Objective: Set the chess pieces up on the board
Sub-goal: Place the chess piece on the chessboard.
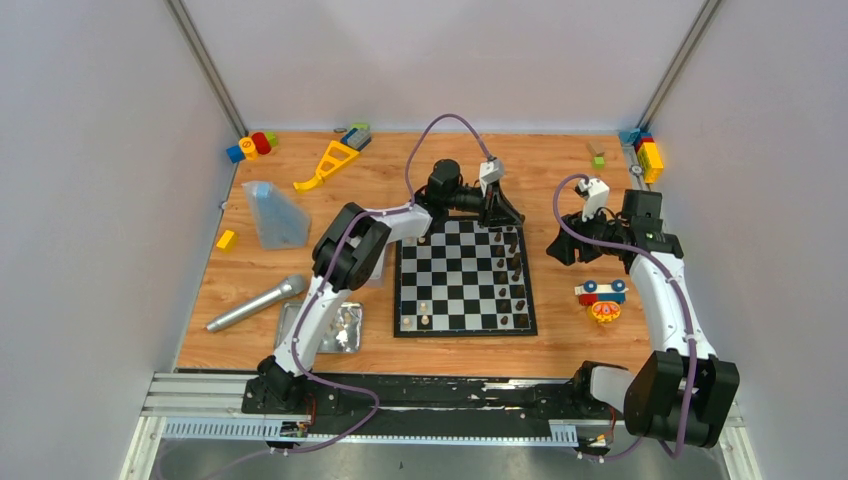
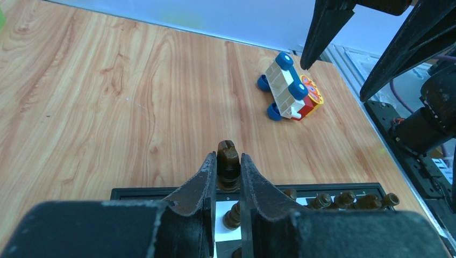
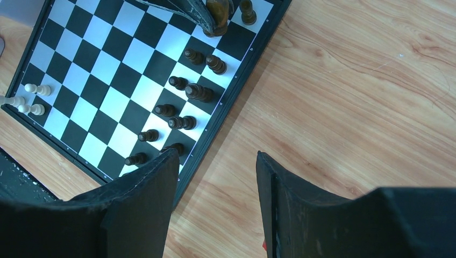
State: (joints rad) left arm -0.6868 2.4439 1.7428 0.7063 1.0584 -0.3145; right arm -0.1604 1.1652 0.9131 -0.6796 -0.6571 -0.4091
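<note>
Chess piece [image 2: 227,153] (perhaps rook), in left claw [image 2: 228,164]

The fingers of my left gripper [image 2: 228,161] hide the base of the dark piece [image 2: 227,150] pinched between them, and most of the board [image 2: 140,192]. From my right wrist, the board runs off the top and left edges. From above, the chess pieces [image 1: 515,265] are too small to identify.

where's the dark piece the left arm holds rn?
The dark piece is clamped in the left gripper at the board's far-right corner in the top view, beside the other dark pieces.
</note>
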